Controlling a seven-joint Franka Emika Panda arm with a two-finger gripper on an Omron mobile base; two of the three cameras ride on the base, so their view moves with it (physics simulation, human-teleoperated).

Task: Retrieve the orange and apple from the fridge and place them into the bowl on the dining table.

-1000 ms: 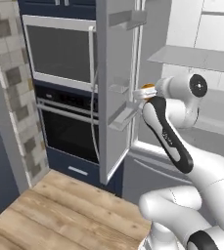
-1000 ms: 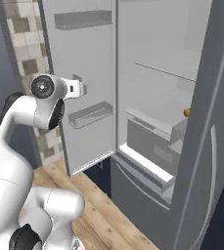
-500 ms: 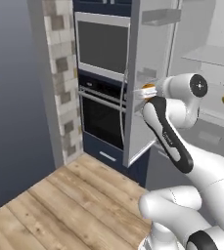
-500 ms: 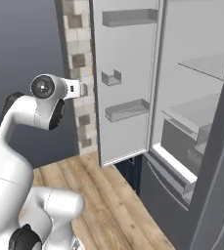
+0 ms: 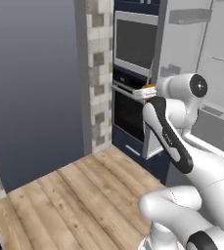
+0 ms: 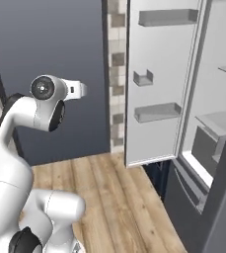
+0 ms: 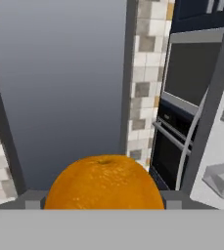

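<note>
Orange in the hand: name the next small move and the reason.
Probably keep turning the base away from the fridge toward the dining table. The hand is closed on the orange, the fridge door stands open beside the arm, and no bowl is in sight yet.

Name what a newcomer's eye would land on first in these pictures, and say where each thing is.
The orange stands out most, big and bright at the bottom of the hand view, sitting between the gripper fingers. Next is the fridge, its door swung open at the right of the right base view, white inside with door bins. The black oven sits beside a tiled pillar behind the arm in the left base view.
</note>
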